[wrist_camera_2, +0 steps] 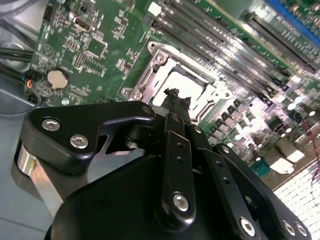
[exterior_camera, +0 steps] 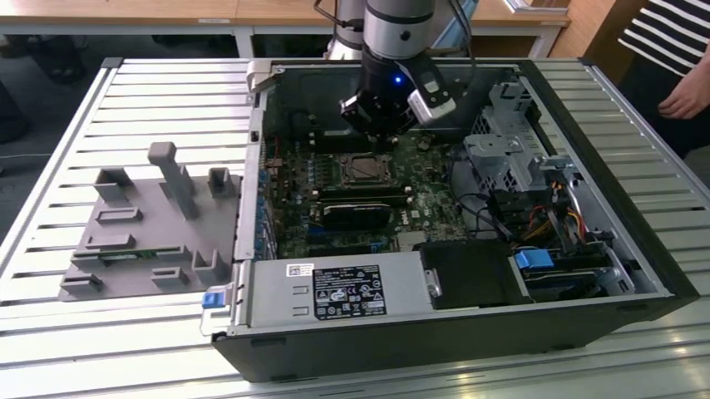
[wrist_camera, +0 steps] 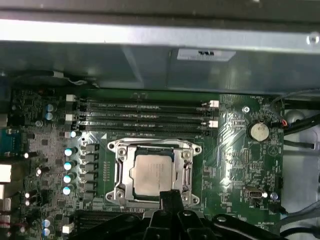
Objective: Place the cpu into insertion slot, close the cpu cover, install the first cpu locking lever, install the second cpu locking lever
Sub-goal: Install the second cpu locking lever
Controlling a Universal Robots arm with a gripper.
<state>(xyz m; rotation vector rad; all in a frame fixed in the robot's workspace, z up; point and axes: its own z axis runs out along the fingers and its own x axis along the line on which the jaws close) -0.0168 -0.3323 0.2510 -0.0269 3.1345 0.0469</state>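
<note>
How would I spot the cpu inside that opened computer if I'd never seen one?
Start at the green motherboard inside the open computer case. Near its middle, just under the gripper, a silvery cpu cover frames a square window. The cpu is the flat, silvery-grey square in that window, unlike the long, narrow black memory slots beside it.

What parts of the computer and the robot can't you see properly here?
- Near edge of the cpu cover, first wrist view: hidden behind the gripper.
- Part of the cpu, second wrist view: blocked by the gripper fingertips.
- The person's hand, exterior view: cut off by the picture's edge.
</note>
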